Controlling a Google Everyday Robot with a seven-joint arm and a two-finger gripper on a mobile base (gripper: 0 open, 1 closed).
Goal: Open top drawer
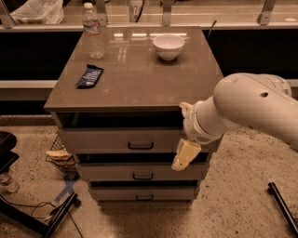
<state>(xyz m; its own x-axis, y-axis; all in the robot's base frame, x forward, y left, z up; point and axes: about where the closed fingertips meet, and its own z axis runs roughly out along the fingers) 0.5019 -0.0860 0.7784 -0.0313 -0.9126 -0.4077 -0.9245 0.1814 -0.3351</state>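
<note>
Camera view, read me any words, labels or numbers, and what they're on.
Bottle label: too blurred to read.
Blue packet: print too blurred to read.
White object at the back: marks too blurred to read.
Gripper, before the top drawer's right end: no text.

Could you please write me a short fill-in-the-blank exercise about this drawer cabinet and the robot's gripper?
1. The top drawer is one of ____ grey drawers stacked under the countertop.
2. The gripper hangs in front of the drawers, to the ____ of the top drawer's black handle in the picture.
3. The water bottle stands ____ on the countertop.
4. The snack packet lying near the bottle is ____ in colour.

Missing words: three; right; upright; blue.
</note>
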